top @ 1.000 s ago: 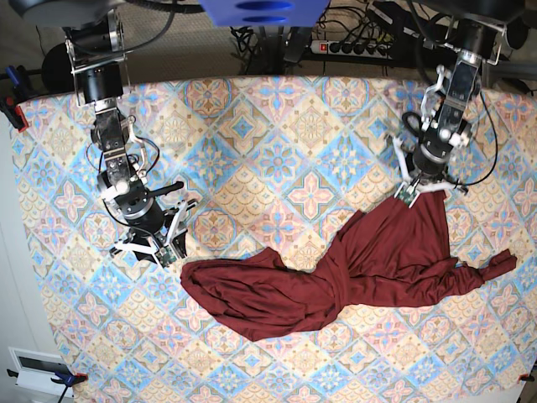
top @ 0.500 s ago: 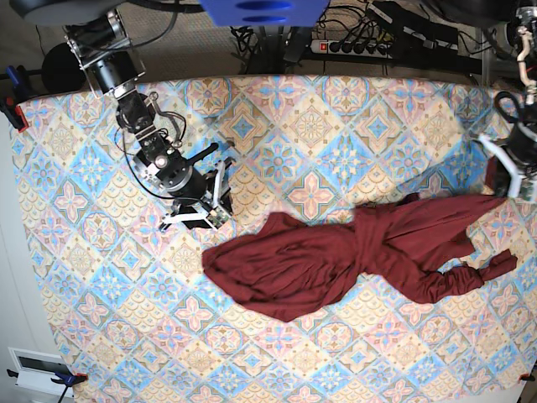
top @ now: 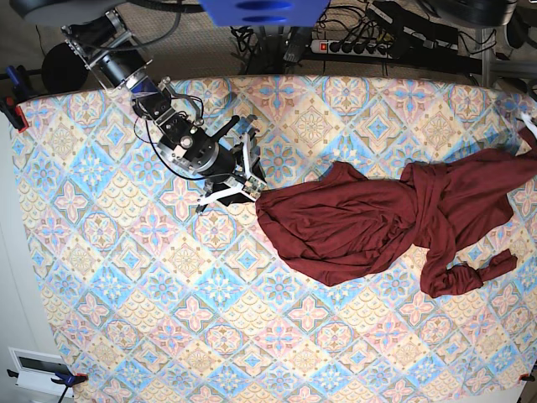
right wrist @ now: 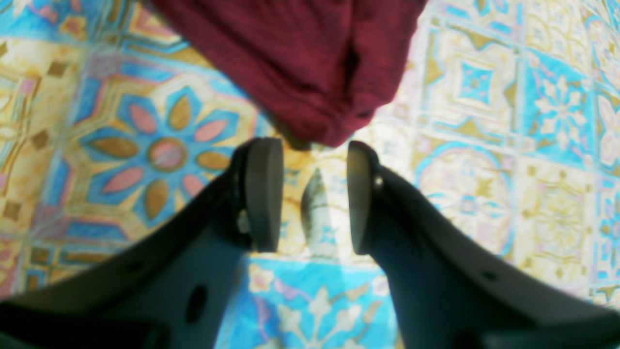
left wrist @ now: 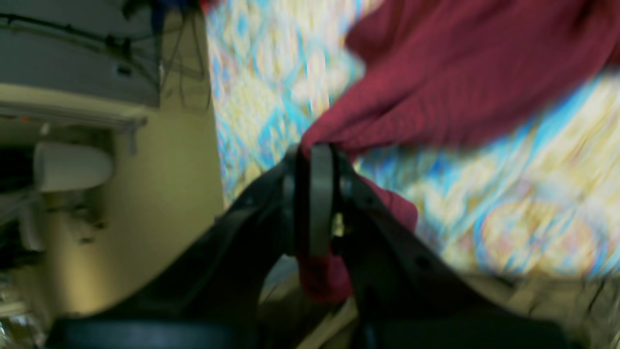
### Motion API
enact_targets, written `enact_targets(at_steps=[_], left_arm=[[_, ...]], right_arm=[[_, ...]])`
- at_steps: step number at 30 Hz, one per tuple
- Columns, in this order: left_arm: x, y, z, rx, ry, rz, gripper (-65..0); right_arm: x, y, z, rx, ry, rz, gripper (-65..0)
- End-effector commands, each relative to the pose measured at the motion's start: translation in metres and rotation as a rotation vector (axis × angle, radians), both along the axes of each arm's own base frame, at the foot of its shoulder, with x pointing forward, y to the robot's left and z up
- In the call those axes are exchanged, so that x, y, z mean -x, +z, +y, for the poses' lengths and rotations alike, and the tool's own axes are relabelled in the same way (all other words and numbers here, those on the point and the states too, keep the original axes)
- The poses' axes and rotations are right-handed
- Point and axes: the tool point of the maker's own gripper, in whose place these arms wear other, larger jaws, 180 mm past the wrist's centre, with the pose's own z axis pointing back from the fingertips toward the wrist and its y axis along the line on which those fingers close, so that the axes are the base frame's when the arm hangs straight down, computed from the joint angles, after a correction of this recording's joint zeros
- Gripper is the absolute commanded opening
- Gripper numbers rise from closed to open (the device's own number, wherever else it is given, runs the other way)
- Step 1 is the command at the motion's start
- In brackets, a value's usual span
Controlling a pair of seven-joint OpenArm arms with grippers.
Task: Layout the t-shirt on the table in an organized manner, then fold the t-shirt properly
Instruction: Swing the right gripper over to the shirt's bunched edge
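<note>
Across the table [top: 126, 336], the t-shirt [top: 369, 222] stretches lengthwise, left end effector [left wrist: 317, 194] clamping it; right end effector [right wrist: 310, 194] gapes.

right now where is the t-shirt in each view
Base: the t-shirt lies right of centre, reaching the right edge.
Left wrist: upper right, pinched in the left gripper.
Right wrist: top centre, just beyond the open right gripper.
Shared landmark: the patterned table.

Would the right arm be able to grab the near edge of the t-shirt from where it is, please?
Probably yes: the right gripper is open, the t-shirt edge lies just ahead of its fingers, with only bare table between.
</note>
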Motion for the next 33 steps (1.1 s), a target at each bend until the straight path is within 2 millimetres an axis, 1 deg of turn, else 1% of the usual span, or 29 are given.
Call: enact_targets(at_steps=[1, 4, 5, 6, 9, 12, 14, 15, 16, 18, 19, 20, 22, 24, 26, 28, 30, 33], left_arm=[[-0.003, 0.008, 0.011, -0.074, -0.002, -0.002, -64.3], [0.007, 0.003, 0.026, -0.175, 0.012, 0.053, -61.1], [0.009, 0.000, 0.027, -0.180, 0.016, 0.058, -59.6], [0.010, -0.001, 0.026, -0.184, 0.017, 0.062, -58.2], [0.010, -0.002, 0.026, -0.182, 0.017, 0.064, -52.4], [0.011, -0.012, 0.018, -0.165, -0.004, 0.086, -46.0], [0.012, -0.020, 0.012, -0.150, -0.018, 0.103, -42.9], [0.012, -0.025, 0.008, -0.141, -0.026, 0.111, -42.3], [0.013, -0.029, 0.004, -0.134, -0.034, 0.120, -42.3], [0.018, -0.037, -0.001, -0.110, -0.025, 0.126, -42.3], [0.017, -0.039, -0.003, -0.097, -0.017, 0.115, -42.3], [0.012, -0.037, -0.005, -0.086, -0.009, 0.090, -42.3], [0.007, -0.038, -0.008, -0.066, 0.007, 0.060, -42.3], [0.008, -0.042, -0.011, -0.051, 0.021, 0.051, -42.3], [0.009, -0.045, -0.013, -0.035, 0.029, 0.046, -42.3], [0.011, -0.048, -0.015, -0.022, 0.036, 0.045, -42.3], [0.011, -0.048, -0.016, -0.018, 0.038, 0.043, -42.3], [0.014, -0.052, -0.018, -0.004, 0.048, 0.044, -42.3]], right_arm=[[-0.008, 0.015, 0.007, -0.029, 0.016, -0.046, -44.2], [0.000, 0.026, 0.022, -0.053, 0.060, -0.067, -44.2], [0.003, 0.031, 0.028, -0.063, 0.078, -0.075, -44.2], [0.007, 0.035, 0.035, -0.071, 0.097, -0.080, -44.2], [0.021, 0.031, 0.049, -0.075, 0.147, -0.066, -44.2], [0.030, 0.035, 0.070, -0.112, 0.176, -0.058, -44.2], [0.039, 0.036, 0.085, -0.133, 0.204, -0.050, -44.2], [0.043, 0.036, 0.090, -0.134, 0.219, -0.046, -44.2], [0.047, 0.031, 0.092, -0.127, 0.229, -0.034, -44.2], [0.052, 0.015, 0.091, -0.096, 0.239, -0.002, -44.2], [0.050, 0.014, 0.097, -0.095, 0.248, -0.003, -44.2], [0.047, 0.016, 0.105, -0.094, 0.261, -0.013, -44.1], [0.047, 0.012, 0.114, -0.068, 0.283, -0.027, -42.9], [0.051, 0.005, 0.123, -0.051, 0.301, -0.025, -41.4], [0.048, 0.005, 0.132, -0.032, 0.321, -0.046, -39.7], [0.051, 0.000, 0.137, 0.001, 0.350, -0.060, -38.1], [0.051, -0.011, 0.132, 0.047, 0.360, -0.065, -37.3], [0.038, -0.014, 0.126, 0.093, 0.359, -0.091, -37.3]])
